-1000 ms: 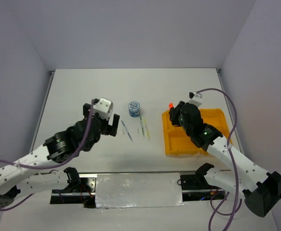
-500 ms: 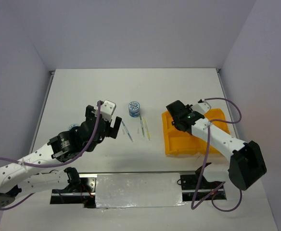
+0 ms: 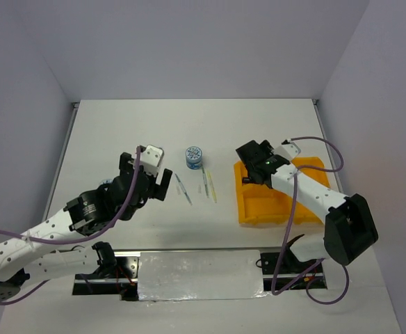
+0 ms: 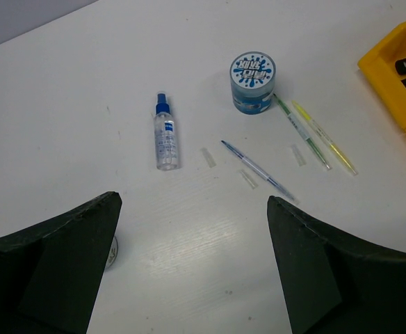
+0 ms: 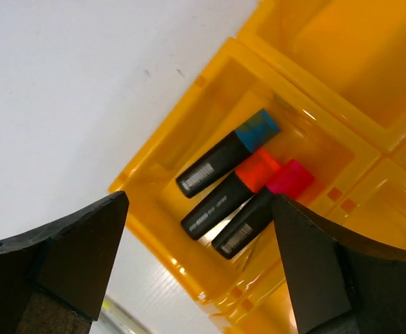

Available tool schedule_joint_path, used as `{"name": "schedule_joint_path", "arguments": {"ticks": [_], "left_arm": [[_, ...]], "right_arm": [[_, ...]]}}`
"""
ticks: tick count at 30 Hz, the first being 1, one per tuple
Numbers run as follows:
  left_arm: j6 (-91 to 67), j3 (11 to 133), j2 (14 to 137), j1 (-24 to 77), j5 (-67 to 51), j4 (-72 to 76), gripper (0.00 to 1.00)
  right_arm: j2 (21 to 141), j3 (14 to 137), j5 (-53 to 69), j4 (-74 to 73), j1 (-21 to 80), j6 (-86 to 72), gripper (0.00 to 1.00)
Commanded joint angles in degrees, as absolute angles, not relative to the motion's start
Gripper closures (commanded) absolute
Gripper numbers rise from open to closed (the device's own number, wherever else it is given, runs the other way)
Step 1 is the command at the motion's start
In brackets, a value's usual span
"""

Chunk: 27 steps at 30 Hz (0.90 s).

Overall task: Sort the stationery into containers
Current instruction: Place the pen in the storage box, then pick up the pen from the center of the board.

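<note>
The orange-yellow tray (image 3: 262,209) lies on the right of the table. My right gripper (image 3: 252,165) hangs open over its far-left compartment (image 5: 189,132). In that compartment lie three black highlighters side by side, capped blue (image 5: 227,153), orange (image 5: 234,191) and pink (image 5: 262,209); none is between the right gripper's (image 5: 199,209) jaws. My left gripper (image 4: 194,202) stands wide open and empty above bare table. Ahead of it lie a blue-capped clear bottle (image 4: 166,136), a blue-white pot (image 4: 253,82) and three thin pens: blue (image 4: 258,169), green (image 4: 302,132), yellow (image 4: 326,138).
Small clear pen caps (image 4: 208,157) lie among the pens. The rim of another round pot (image 4: 112,250) peeks out beside the left finger. The tray's corner (image 4: 398,76) shows at the far right. In the top view the pot (image 3: 194,156) and pens (image 3: 204,182) sit mid-table.
The right gripper has swung over the tray's far-left compartment and opened, letting go of the orange-capped highlighter, which now lies between the other two. The left arm shifted only slightly.
</note>
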State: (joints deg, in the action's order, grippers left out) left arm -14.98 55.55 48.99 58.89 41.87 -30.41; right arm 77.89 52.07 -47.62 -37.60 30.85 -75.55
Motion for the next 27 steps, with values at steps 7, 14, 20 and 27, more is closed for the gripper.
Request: {"name": "schedule_joint_path", "arguments": {"ticks": [7, 14, 20, 27], "left_arm": [[-17.58, 51.96, 46.15, 51.43, 44.57, -35.69, 0.01], [-19.86, 46.85, 42.72, 37.54, 38.77, -30.24, 0.01], [-20.92, 46.58, 42.71, 32.87, 39.28, -30.67, 0.01], [-21.97, 46.06, 39.82, 32.78, 42.01, -30.59, 0.01]], "right_arm": [[57.15, 49.32, -30.2, -10.07, 37.97, -32.12, 0.0], [50.19, 47.11, -10.73, -13.88, 43.32, -20.57, 0.0], [46.15, 43.77, -10.99, -14.24, 47.2, -19.77, 0.0], [45.52, 44.38, -10.63, -15.82, 47.46, -19.25, 0.0]]}}
